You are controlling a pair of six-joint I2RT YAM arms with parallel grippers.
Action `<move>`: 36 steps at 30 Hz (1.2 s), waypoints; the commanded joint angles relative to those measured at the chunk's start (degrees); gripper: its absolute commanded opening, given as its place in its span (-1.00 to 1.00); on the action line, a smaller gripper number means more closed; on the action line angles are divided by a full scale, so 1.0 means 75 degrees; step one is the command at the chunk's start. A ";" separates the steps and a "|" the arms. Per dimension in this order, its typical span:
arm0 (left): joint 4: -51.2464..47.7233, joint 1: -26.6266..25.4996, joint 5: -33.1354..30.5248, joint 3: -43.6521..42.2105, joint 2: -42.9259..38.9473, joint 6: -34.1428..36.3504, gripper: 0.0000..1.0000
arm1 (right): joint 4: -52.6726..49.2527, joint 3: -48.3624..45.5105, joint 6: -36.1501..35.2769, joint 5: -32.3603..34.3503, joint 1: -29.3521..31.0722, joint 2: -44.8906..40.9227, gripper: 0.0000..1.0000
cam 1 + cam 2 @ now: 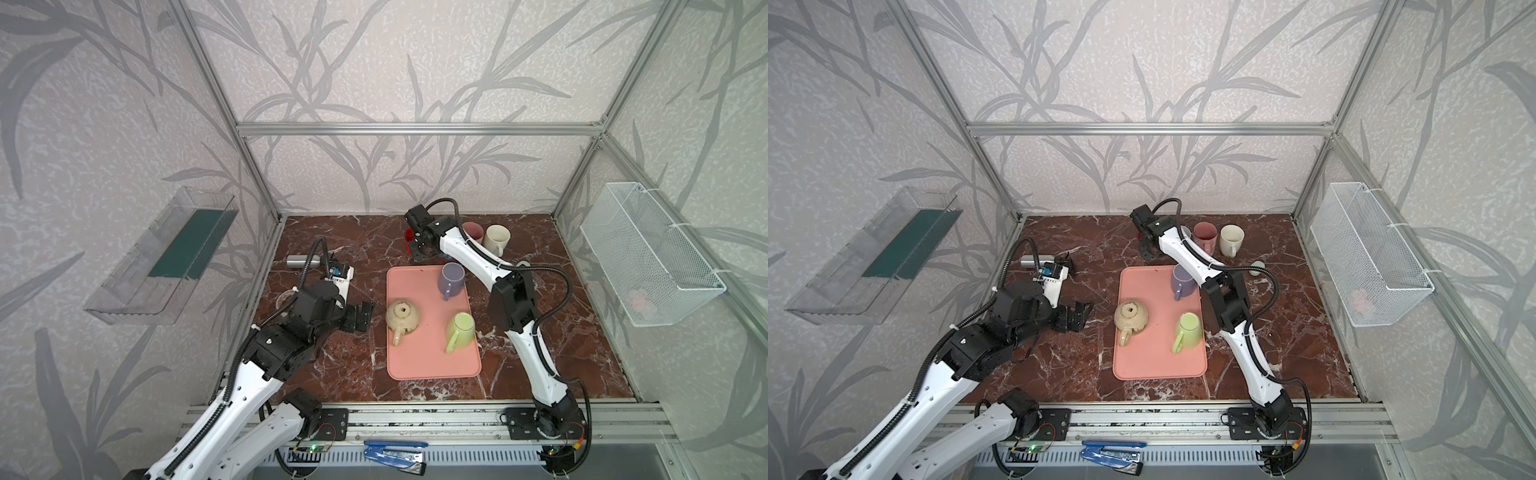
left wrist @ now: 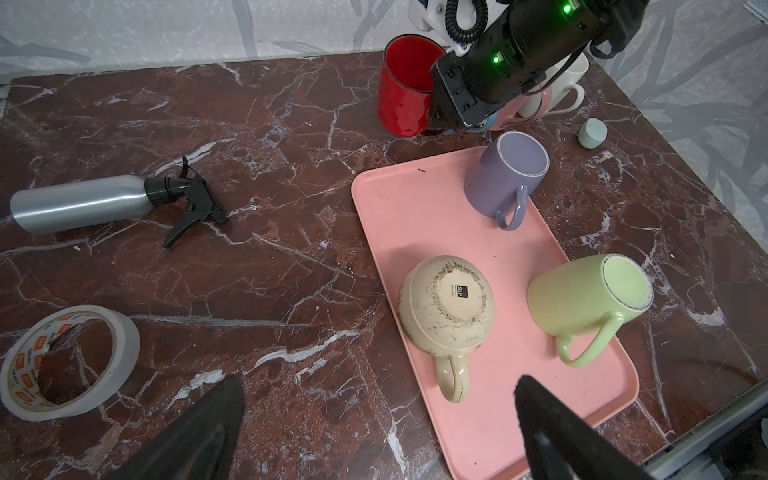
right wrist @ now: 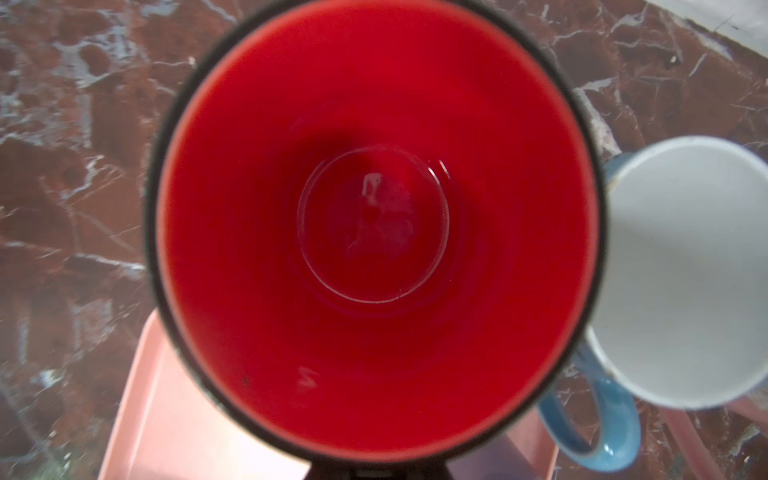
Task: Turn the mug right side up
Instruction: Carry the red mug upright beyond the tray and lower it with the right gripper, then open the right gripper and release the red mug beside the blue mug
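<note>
A red mug (image 2: 405,95) stands mouth up at the back of the marble table, beside the far end of the pink tray (image 2: 415,216). My right gripper (image 2: 453,120) is shut on its handle. The right wrist view looks straight down into the red mug (image 3: 374,224); whether its base rests on the table does not show. Both top views show only a sliver of the red mug (image 1: 409,237) (image 1: 1139,236) behind the right gripper (image 1: 417,249). My left gripper (image 2: 380,380) (image 1: 361,316) is open and empty, left of the tray, near the beige mug's handle.
On the tray, bottoms up, are a beige mug (image 2: 446,307), a purple mug (image 2: 505,178) and a green mug (image 2: 586,299). Pink (image 1: 473,232), cream (image 1: 496,239) and blue (image 3: 685,270) mugs stand upright at the back. A spray bottle (image 2: 83,208) and tape roll (image 2: 70,361) lie left.
</note>
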 commanded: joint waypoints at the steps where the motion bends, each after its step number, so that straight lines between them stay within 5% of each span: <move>1: -0.0061 0.0010 -0.0151 -0.0056 0.0012 0.0202 0.99 | -0.0131 0.0528 0.0168 0.0271 -0.0121 0.0073 -1.00; 24: -0.0065 0.0004 -0.0199 -0.0057 0.0082 0.0244 0.98 | -0.0159 0.0530 0.0281 -0.0056 -0.0265 0.0517 -1.00; 36: -0.0069 0.0011 -0.0177 -0.0068 0.0086 0.0255 0.98 | -0.0321 0.0488 0.0210 -0.0118 -0.0273 0.0544 -0.60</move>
